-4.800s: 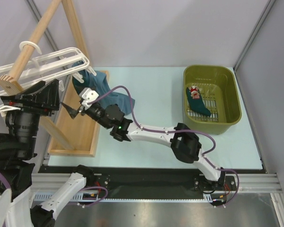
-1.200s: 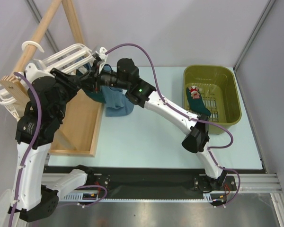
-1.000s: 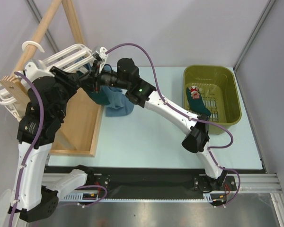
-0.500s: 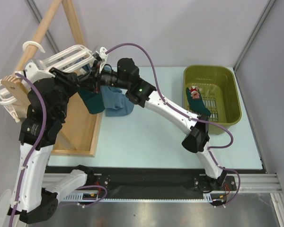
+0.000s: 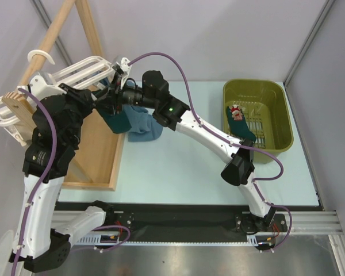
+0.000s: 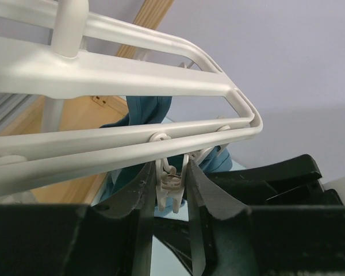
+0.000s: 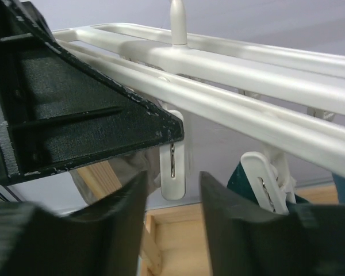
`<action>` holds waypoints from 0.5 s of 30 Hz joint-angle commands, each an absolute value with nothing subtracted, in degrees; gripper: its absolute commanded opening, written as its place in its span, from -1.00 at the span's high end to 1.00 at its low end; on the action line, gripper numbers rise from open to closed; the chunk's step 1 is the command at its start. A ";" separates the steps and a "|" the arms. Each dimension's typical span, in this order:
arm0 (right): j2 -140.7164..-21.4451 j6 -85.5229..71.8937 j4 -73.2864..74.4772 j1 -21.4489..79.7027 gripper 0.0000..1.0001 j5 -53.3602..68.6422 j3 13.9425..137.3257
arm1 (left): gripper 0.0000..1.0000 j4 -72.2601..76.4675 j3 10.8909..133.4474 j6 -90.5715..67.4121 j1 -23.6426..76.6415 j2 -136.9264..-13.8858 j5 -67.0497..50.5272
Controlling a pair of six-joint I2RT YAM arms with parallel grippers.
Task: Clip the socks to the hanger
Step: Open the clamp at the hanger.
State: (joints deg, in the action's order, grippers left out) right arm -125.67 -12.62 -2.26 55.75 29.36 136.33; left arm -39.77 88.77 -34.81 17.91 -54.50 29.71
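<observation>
Under the white plastic hanger (image 5: 83, 68) hang a dark teal sock (image 5: 111, 121) and a steel-blue sock (image 5: 145, 127); 1 motif sock (image 5: 240, 127) lies in the olive basket (image 5: 254, 83). Left end effector (image 6: 169, 172) pinches a white clip (image 6: 171, 191); right end effector (image 7: 172, 178) stands spread.

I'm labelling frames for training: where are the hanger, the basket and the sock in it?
hanger (image 6: 132, 77): left wrist view, on its broad white bar.
basket (image 5: 253, 83): top view, on its far rim.
sock (image 5: 240, 129): top view, on its dark teal part.

From above, the left arm (image 5: 49, 144) hides the top of the teal sock (image 5: 112, 121).
</observation>
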 commanded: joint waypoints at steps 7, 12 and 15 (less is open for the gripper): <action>-116.29 -12.57 3.07 54.93 -0.89 25.76 130.53 | 0.72 -37.00 89.12 -33.40 17.23 -52.82 30.67; -105.40 -11.07 7.73 53.53 -0.99 19.26 120.16 | 0.92 -37.27 89.30 -32.96 17.14 -52.74 30.24; -97.77 -12.38 10.28 50.47 -0.99 14.08 112.54 | 0.99 -37.44 89.47 -32.61 17.23 -52.65 30.32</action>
